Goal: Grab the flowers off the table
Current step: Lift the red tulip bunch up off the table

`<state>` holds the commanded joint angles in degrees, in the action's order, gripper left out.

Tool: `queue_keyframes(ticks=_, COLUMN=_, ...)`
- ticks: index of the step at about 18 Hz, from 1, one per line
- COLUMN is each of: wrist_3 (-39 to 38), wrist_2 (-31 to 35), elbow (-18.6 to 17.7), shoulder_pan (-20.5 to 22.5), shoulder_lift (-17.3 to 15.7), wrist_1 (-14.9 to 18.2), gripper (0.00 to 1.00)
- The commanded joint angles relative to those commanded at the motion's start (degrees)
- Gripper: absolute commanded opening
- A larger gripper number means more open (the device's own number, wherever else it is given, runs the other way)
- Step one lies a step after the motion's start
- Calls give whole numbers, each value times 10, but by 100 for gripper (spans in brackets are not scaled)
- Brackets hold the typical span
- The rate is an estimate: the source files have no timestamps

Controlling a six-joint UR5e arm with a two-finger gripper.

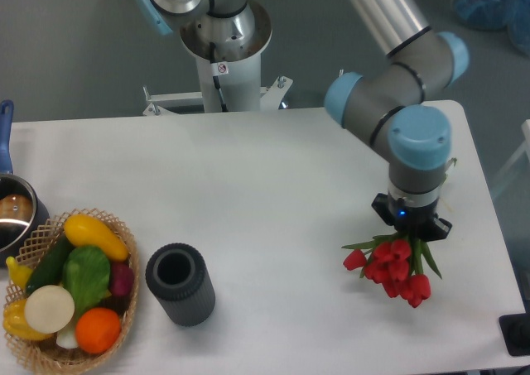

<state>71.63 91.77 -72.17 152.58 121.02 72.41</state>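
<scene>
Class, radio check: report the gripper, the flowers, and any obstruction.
Gripper directly over the flowers, fingers hidden under the wrist, so grip cannot be told. Red tulips at the table's right side. Dark cylinder and wicker basket well left, nothing obstructing.

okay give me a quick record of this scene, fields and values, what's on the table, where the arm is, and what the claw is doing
flowers: red tulips near the table's right edge, blooms toward the camera
claw: directly over the flowers' stems, fingers hidden under the wrist, so grip cannot be told
table: white top
basket: wicker basket of vegetables at front left
cylinder: dark hollow cylinder just right of the basket
pot: metal pot with blue handle at left edge
</scene>
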Motion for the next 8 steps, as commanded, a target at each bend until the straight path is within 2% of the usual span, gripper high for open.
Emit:
queue_keyframes(ticks=4, wrist_3=5, wrist_2=-11, elbow=34, shoulder_pan=6, shoulder_lift=4, wrist_1=46, gripper=0)
queue_keyframes(ticks=8, wrist_3=7, wrist_2=-7, elbow=41, shoulder_pan=7, shoulder_lift=3, wrist_1=55, gripper=0)
